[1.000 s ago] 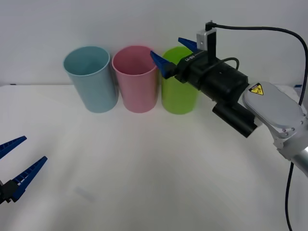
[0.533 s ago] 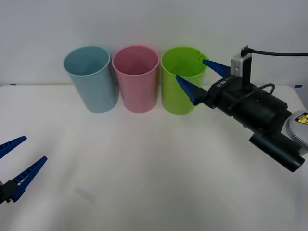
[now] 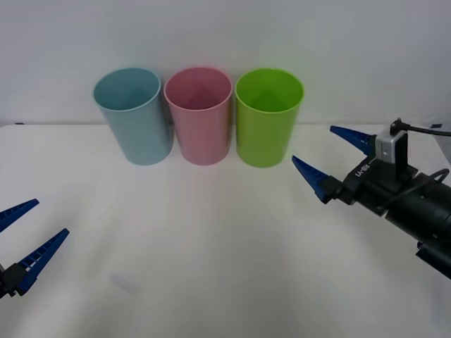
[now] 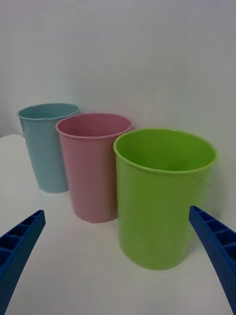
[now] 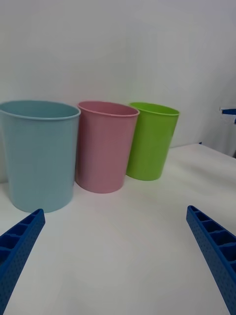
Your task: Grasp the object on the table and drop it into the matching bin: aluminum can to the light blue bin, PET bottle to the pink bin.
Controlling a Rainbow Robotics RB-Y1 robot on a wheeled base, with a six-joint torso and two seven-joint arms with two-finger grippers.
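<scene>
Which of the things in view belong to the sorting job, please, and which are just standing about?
Part of the job:
pink bin
light blue bin
table
right gripper, open, over the table beside the green bin
left gripper, open, waiting at the table's near left

Just standing about:
green bin

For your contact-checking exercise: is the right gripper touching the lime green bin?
Apart. The front view shows bare table between the right gripper and the lime green bin.
</scene>
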